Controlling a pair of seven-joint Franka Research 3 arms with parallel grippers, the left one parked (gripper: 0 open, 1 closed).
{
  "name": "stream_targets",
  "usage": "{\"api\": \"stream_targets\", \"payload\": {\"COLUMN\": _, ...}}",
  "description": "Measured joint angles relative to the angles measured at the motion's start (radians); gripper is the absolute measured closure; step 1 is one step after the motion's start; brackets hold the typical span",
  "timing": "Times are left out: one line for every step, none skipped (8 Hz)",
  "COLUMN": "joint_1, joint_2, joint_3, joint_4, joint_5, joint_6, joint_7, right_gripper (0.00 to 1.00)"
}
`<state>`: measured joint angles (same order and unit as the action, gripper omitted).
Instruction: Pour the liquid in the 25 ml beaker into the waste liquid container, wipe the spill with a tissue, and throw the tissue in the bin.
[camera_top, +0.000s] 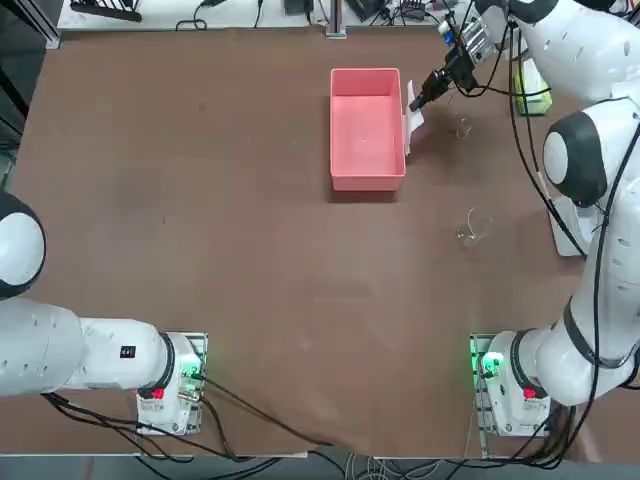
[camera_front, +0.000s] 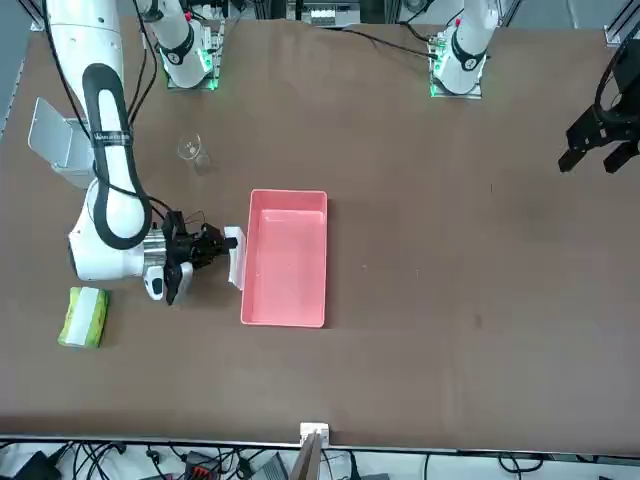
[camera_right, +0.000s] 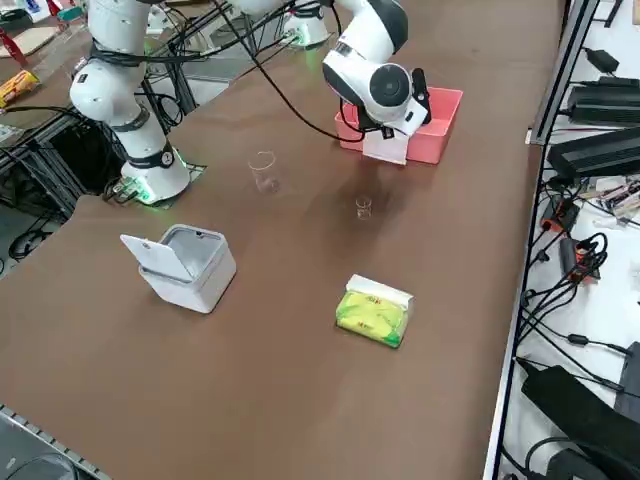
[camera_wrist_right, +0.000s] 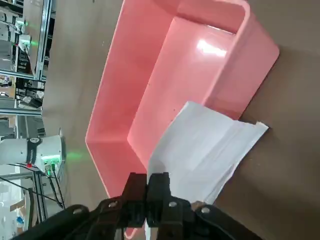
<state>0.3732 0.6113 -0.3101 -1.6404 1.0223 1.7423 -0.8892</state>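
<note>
The right gripper (camera_wrist_right: 146, 192) has its jaws shut on one edge of the tissue (camera_wrist_right: 202, 152) so the sheet hangs free beside the waste liquid container (camera_top: 366, 128) — near the bench's far edge, probably for wiping there — with the bin (camera_right: 185, 266) well apart.

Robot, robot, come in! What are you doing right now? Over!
Right gripper shut on the tissue, hanging beside the pink tray. Little beaker standing on the table, bin open. Nothing in the way. Over.
</note>
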Motion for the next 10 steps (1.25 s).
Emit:
{"api": "stream_targets", "payload": {"joint_1": 0.003, "joint_2": 0.004, "joint_3": 0.001, "joint_4": 0.0, "joint_5": 0.001, "joint_6": 0.0, "joint_7": -0.006, "right_gripper": 0.97}}
{"api": "stream_targets", "payload": {"joint_1": 0.005, "joint_2": 0.004, "joint_3": 0.001, "joint_4": 0.0, "joint_5": 0.001, "joint_6": 0.0, "joint_7": -0.007, "right_gripper": 0.97}}
{"api": "stream_targets", "payload": {"joint_1": 0.006, "joint_2": 0.005, "joint_3": 0.001, "joint_4": 0.0, "joint_5": 0.001, "joint_6": 0.0, "joint_7": -0.01, "right_gripper": 0.97}}
{"api": "stream_targets", "payload": {"joint_1": 0.006, "joint_2": 0.006, "joint_3": 0.001, "joint_4": 0.0, "joint_5": 0.001, "joint_6": 0.0, "joint_7": -0.016, "right_gripper": 0.97}}
{"api": "stream_targets", "payload": {"joint_1": 0.006, "joint_2": 0.01, "joint_3": 0.0, "joint_4": 0.0, "joint_5": 0.001, "joint_6": 0.001, "joint_7": -0.02, "right_gripper": 0.97}}
{"api": "stream_targets", "payload": {"joint_1": 0.006, "joint_2": 0.016, "joint_3": 0.0, "joint_4": -0.001, "joint_5": 0.001, "joint_6": 0.002, "joint_7": -0.026, "right_gripper": 0.97}}
{"api": "stream_targets", "payload": {"joint_1": 0.006, "joint_2": 0.025, "joint_3": 0.0, "joint_4": -0.001, "joint_5": 0.001, "joint_6": 0.003, "joint_7": -0.036, "right_gripper": 0.97}}
{"api": "stream_targets", "payload": {"joint_1": 0.006, "joint_2": 0.035, "joint_3": -0.001, "joint_4": -0.001, "joint_5": 0.001, "joint_6": 0.004, "joint_7": -0.047, "right_gripper": 0.97}}
{"api": "stream_targets", "payload": {"joint_1": 0.006, "joint_2": 0.042, "joint_3": -0.001, "joint_4": -0.001, "joint_5": 0.001, "joint_6": 0.005, "joint_7": -0.052, "right_gripper": 0.97}}
{"api": "stream_targets", "payload": {"joint_1": 0.006, "joint_2": 0.048, "joint_3": -0.001, "joint_4": -0.001, "joint_5": 0.001, "joint_6": 0.007, "joint_7": -0.054, "right_gripper": 0.97}}
